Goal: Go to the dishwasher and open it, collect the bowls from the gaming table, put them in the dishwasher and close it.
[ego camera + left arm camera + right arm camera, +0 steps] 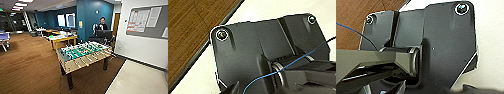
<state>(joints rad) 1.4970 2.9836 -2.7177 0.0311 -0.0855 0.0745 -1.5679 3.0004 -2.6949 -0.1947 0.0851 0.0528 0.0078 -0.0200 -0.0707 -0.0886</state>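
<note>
Finger state on both of my arms: cannot tell. Nearest ahead stands a foosball table [83, 53] on wood floor [30, 65]. Beyond it is the gaming table [62, 38]; a green bowl [51, 36] sits at its near-left edge. A person [102, 25] stands farther back.

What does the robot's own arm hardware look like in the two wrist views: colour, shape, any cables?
Both wrist views show a wide dark grey plate with rounded corners and round, light-ringed fittings. A jointed bar crosses the right one, ending in a round metal-rimmed joint. A thin blue cable loops over the left plate; another blue cable runs across the right.
</note>
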